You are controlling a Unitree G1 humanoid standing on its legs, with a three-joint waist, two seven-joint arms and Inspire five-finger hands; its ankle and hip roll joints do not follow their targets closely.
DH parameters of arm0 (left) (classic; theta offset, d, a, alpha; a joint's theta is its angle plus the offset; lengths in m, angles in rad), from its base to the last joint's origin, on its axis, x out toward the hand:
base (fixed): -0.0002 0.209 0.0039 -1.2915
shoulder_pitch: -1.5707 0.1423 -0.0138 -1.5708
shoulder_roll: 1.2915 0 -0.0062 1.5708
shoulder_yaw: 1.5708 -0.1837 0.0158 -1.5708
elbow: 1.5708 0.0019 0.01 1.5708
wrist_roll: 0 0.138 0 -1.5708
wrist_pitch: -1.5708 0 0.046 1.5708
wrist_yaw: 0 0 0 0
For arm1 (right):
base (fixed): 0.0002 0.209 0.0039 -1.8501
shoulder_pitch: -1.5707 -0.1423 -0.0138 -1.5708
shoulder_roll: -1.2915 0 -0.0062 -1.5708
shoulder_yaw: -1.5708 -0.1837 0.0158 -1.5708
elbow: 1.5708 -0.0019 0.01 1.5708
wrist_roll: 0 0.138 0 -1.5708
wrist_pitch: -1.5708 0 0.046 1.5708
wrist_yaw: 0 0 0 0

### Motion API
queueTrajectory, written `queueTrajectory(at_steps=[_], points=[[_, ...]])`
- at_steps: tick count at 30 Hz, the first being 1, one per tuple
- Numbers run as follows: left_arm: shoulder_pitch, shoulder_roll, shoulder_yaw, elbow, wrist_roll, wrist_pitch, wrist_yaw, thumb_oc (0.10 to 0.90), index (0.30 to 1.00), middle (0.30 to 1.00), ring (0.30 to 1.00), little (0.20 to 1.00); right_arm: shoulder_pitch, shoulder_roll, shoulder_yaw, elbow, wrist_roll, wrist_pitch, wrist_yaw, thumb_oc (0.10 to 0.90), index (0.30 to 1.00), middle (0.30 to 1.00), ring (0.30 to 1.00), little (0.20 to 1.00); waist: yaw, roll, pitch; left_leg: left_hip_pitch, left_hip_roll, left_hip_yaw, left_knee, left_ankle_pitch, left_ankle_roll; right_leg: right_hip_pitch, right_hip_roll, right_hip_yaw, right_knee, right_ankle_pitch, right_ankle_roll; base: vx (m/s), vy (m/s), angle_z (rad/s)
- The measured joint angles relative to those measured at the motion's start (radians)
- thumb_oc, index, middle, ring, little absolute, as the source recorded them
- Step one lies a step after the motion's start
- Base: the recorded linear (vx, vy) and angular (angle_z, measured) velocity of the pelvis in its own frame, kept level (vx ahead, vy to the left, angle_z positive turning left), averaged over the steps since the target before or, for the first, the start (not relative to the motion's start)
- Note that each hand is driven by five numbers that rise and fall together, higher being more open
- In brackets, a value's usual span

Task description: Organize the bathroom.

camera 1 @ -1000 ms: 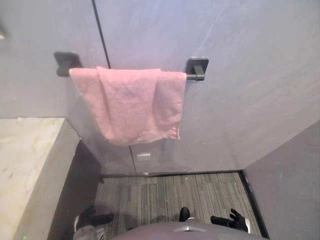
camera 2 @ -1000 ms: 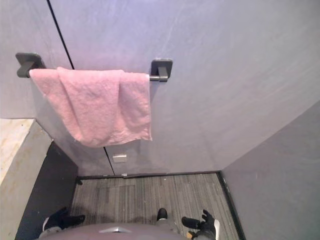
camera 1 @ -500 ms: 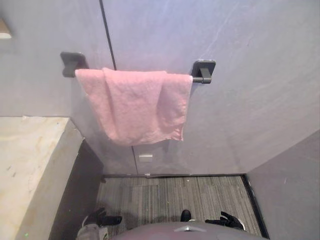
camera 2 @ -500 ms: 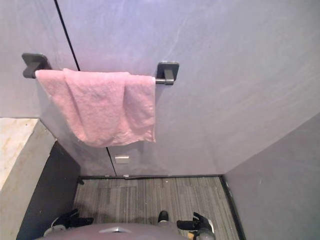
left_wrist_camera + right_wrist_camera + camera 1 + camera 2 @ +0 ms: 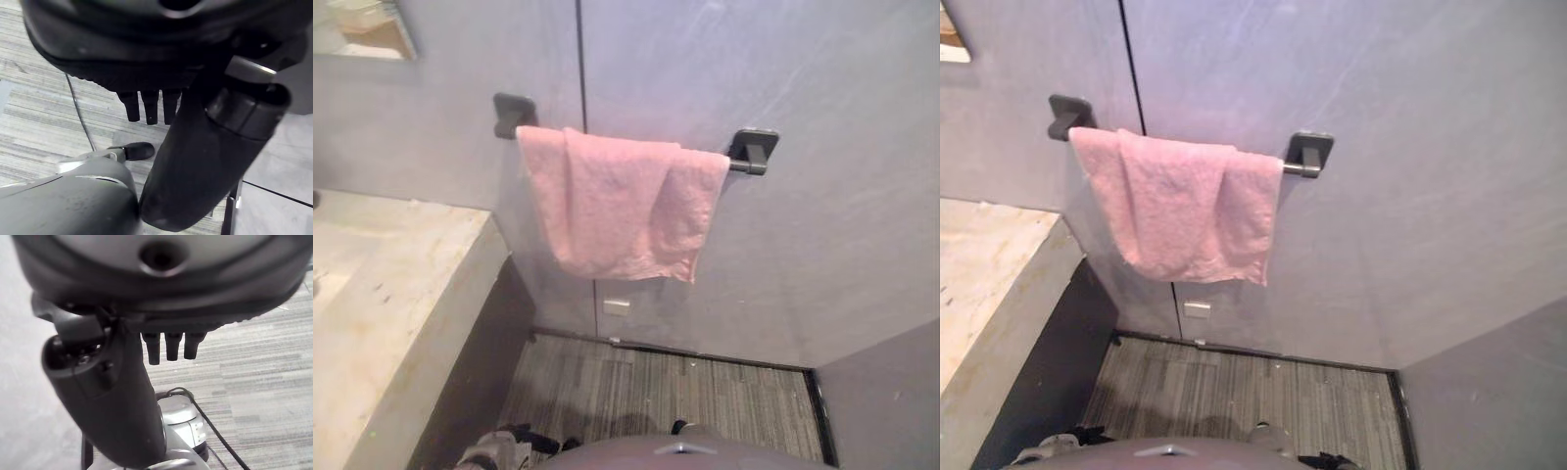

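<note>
The left hand (image 5: 146,93) hangs low over the striped floor (image 5: 34,112), its fingers (image 5: 150,105) straight and relaxed, holding and touching nothing. The right hand (image 5: 166,333) hangs the same way, fingers (image 5: 172,345) loosely extended and empty. Up on the grey wall (image 5: 842,88), a pink towel (image 5: 622,206) is draped in folds over a dark towel bar (image 5: 752,157), bunched toward the bar's left end. A pale stone counter (image 5: 382,294) stands along the wall's left side.
</note>
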Motion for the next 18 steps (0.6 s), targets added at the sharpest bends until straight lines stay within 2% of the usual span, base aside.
queueTrajectory(at_steps=[1, 2, 3, 4, 6, 7, 8, 9, 10, 11, 12, 14, 15, 18], points=[[-0.001, 0.007, -0.006, 0.003, 0.000, -0.002, -0.001, 0.800, 0.900, 0.900, 0.900, 0.900, -0.002, 0.006, 0.013, -0.006, -0.003, 0.001, 0.006, 0.800, 0.900, 0.900, 0.900, 0.900, -0.007, -0.005, 0.002, -0.007, 0.002, -0.026, -0.001, 0.013, -0.008, 0.010, 0.032, 0.023, -0.021, -0.016, -0.021, -0.29, -0.183, 1.04], [0.000, 0.015, -0.006, 0.002, -0.007, -0.012, -0.001, 0.800, 0.900, 0.900, 0.900, 0.900, -0.003, 0.013, 0.029, -0.002, -0.004, 0.006, 0.013, 0.800, 0.900, 0.900, 0.900, 0.900, 0.003, -0.022, 0.007, -0.009, -0.010, -0.037, -0.001, 0.016, -0.017, 0.039, 0.049, 0.004, -0.078, -0.027, -0.054, -0.22, -0.141, 0.53], [0.005, 0.014, -0.005, -0.001, -0.010, -0.027, -0.003, 0.800, 0.900, 0.900, 0.900, 0.900, -0.008, 0.015, 0.040, 0.005, -0.018, 0.009, 0.011, 0.800, 0.900, 0.900, 0.900, 0.900, 0.026, -0.029, 0.011, -0.015, -0.024, -0.038, -0.001, 0.021, -0.026, 0.070, 0.043, -0.006, -0.130, -0.041, -0.073, -0.28, -0.165, 0.51], [0.004, -0.002, -0.005, -0.010, -0.004, -0.051, -0.002, 0.800, 0.900, 0.900, 0.900, 0.900, -0.015, -0.004, 0.045, 0.003, -0.016, 0.010, 0.014, 0.800, 0.900, 0.900, 0.900, 0.900, 0.036, -0.011, 0.022, -0.029, -0.007, -0.071, 0.001, 0.039, -0.047, 0.122, 0.069, -0.015, -0.224, -0.016, -0.074, -0.22, -0.123, 0.49], [0.006, -0.020, 0.021, -0.023, -0.011, -0.088, -0.006, 0.800, 0.900, 0.900, 0.900, 0.900, -0.016, -0.017, 0.049, 0.000, -0.018, 0.010, 0.018, 0.800, 0.900, 0.900, 0.900, 0.900, 0.069, 0.006, 0.036, -0.059, 0.009, -0.078, 0.031, 0.036, -0.057, 0.155, 0.092, -0.013, -0.313, 0.026, -0.098, -0.26, -0.116, 0.29], [0.001, -0.025, 0.020, -0.032, -0.009, -0.094, -0.007, 0.800, 0.900, 0.900, 0.900, 0.900, -0.025, -0.024, 0.049, 0.000, -0.017, 0.011, 0.021, 0.800, 0.900, 0.900, 0.900, 0.900, 0.079, 0.016, 0.045, -0.072, 0.018, -0.079, 0.050, 0.031, -0.063, 0.154, 0.102, -0.014, -0.319, 0.029, -0.103, -0.38, -0.118, 0.26], [-0.005, -0.038, 0.020, -0.037, -0.003, -0.112, -0.007, 0.800, 0.900, 0.900, 0.900, 0.900, -0.038, -0.033, 0.063, -0.009, -0.011, 0.011, 0.033, 0.800, 0.900, 0.900, 0.900, 0.900, 0.084, 0.030, 0.056, -0.113, 0.023, -0.094, 0.096, 0.052, -0.087, 0.158, 0.124, -0.003, -0.316, 0.024, -0.111, -0.29, -0.069, 0.80], [-0.026, -0.030, 0.012, -0.035, 0.009, -0.112, -0.006, 0.800, 0.900, 0.900, 0.900, 0.900, -0.038, -0.033, 0.074, -0.020, 0.005, 0.016, 0.039, 0.800, 0.900, 0.900, 0.900, 0.900, 0.072, 0.023, 0.064, -0.151, 0.007, -0.097, 0.120, 0.095, -0.091, 0.163, 0.128, 0.008, -0.316, 0.017, -0.127, -0.31, -0.039, 1.09], [-0.037, -0.032, 0.010, -0.034, 0.025, -0.111, -0.007, 0.800, 0.900, 0.900, 0.900, 0.900, -0.038, -0.033, 0.078, -0.024, 0.008, 0.020, 0.042, 0.800, 0.900, 0.900, 0.900, 0.900, 0.071, 0.019, 0.069, -0.160, -0.002, -0.085, 0.112, 0.132, -0.091, 0.166, 0.127, 0.005, -0.314, 0.016, -0.138, -0.21, 0.006, 1.16], [-0.045, -0.036, 0.007, -0.037, 0.038, -0.112, -0.008, 0.800, 0.900, 0.900, 0.900, 0.900, -0.041, -0.034, 0.078, -0.029, 0.015, 0.026, 0.045, 0.800, 0.900, 0.900, 0.900, 0.900, 0.071, 0.003, 0.085, -0.161, -0.005, -0.057, 0.098, 0.164, -0.092, 0.170, 0.118, -0.006, -0.319, 0.012, -0.161, -0.30, 0.045, 1.34], [-0.048, -0.040, 0.012, -0.035, 0.049, -0.120, -0.010, 0.800, 0.900, 0.900, 0.900, 0.900, -0.044, -0.039, 0.081, -0.031, 0.025, 0.031, 0.044, 0.800, 0.900, 0.900, 0.900, 0.900, 0.069, 0.018, 0.099, -0.163, 0.005, 0.062, 0.084, 0.170, -0.067, 0.195, 0.124, -0.098, -0.320, 0.023, -0.195, -0.32, 0.092, 1.35], [-0.044, -0.032, 0.012, -0.027, 0.073, -0.128, -0.009, 0.800, 0.900, 0.900, 0.900, 0.900, -0.042, -0.044, 0.081, -0.036, 0.026, 0.029, 0.044, 0.800, 0.900, 0.900, 0.900, 0.900, 0.067, 0.014, 0.100, -0.154, 0.001, 0.188, 0.091, 0.096, -0.062, 0.201, 0.119, -0.166, -0.320, 0.011, -0.218, -0.39, 0.142, 1.08], [-0.046, -0.029, 0.015, -0.026, 0.073, -0.133, -0.009, 0.800, 0.900, 0.900, 0.900, 0.900, -0.044, -0.044, 0.084, -0.038, 0.025, 0.027, 0.044, 0.800, 0.900, 0.900, 0.900, 0.900, 0.064, 0.008, 0.102, -0.157, 0.002, 0.200, 0.120, 0.081, -0.065, 0.206, 0.115, -0.186, -0.321, 0.012, -0.218, -0.30, 0.132, 0.83], [-0.042, -0.010, 0.024, -0.014, 0.068, -0.153, -0.003, 0.800, 0.900, 0.900, 0.900, 0.900, -0.055, -0.034, 0.091, -0.036, 0.017, 0.043, 0.045, 0.800, 0.900, 0.900, 0.900, 0.900, 0.047, -0.044, 0.109, -0.128, 0.006, 0.186, 0.247, 0.027, -0.063, 0.212, 0.053, -0.268, -0.320, 0.023, -0.204, -0.29, 0.212, 0.75]])
